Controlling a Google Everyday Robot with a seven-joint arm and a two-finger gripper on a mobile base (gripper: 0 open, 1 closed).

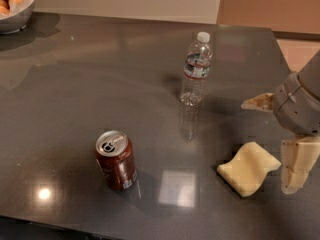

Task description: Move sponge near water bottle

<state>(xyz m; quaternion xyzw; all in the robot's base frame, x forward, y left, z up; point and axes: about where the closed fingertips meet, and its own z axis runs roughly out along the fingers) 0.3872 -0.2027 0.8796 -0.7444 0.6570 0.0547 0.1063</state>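
Note:
The pale yellow sponge (248, 168) lies flat on the dark table at the front right. The clear water bottle (196, 69) with a white cap stands upright at the middle back, well apart from the sponge. My gripper (274, 141) comes in from the right edge, just right of and above the sponge. It is open and empty. One cream finger (296, 165) hangs down beside the sponge's right end and the other (257, 103) points left above it. Neither finger touches the sponge.
A dark red soda can (116, 160) stands upright at the front left. A bowl of round orange-brown food (15, 4) sits at the back left corner. The table's right edge (285, 54) runs behind the arm, with tan floor beyond.

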